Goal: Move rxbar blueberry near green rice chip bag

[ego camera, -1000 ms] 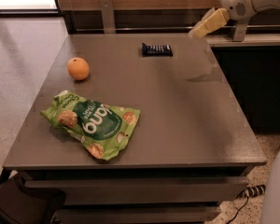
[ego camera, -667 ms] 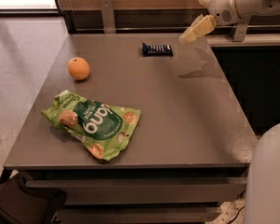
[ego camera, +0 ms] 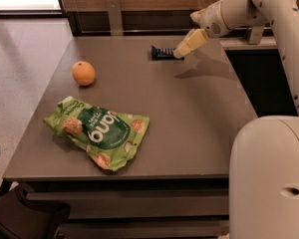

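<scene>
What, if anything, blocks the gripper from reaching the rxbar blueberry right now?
Probably nothing, so likely yes. The gripper hangs just beside the rxbar blueberry near the far edge of the table, with nothing between them. The orange and green rice chip bag lie well away.

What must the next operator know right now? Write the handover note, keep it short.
Gripper: hovers at the table's far side, its tip beside the right end of the rxbar blueberry.
Rxbar blueberry: flat on the table near the far edge.
Green rice chip bag: front left, well apart from the bar.
Done: approach only.
Left: grasp the bar, set it beside the bag.
</scene>
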`<state>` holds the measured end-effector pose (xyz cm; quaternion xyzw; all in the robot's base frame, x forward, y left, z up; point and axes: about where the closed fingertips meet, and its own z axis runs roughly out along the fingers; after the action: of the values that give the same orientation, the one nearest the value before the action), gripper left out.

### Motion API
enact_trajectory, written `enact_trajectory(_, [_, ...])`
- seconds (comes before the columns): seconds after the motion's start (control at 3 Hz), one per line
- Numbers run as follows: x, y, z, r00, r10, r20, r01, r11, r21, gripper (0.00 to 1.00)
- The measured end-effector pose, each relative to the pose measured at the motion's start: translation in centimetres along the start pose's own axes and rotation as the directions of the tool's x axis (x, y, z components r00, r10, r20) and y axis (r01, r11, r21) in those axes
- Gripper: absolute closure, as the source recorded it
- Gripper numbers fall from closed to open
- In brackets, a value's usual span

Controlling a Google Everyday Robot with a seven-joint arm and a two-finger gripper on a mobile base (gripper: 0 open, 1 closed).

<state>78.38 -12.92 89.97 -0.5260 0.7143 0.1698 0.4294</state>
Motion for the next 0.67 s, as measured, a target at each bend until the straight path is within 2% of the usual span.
enact_trajectory(0.33, [0.3,0.1,1.6,0.999,0.011,-0.03,-0.012,0.9997,-0.022,0.0])
enact_trajectory(0.67, [0.6,1.1,4.0,0.996,0.029,-0.08,-0.035,0.996,-0.082,0.0])
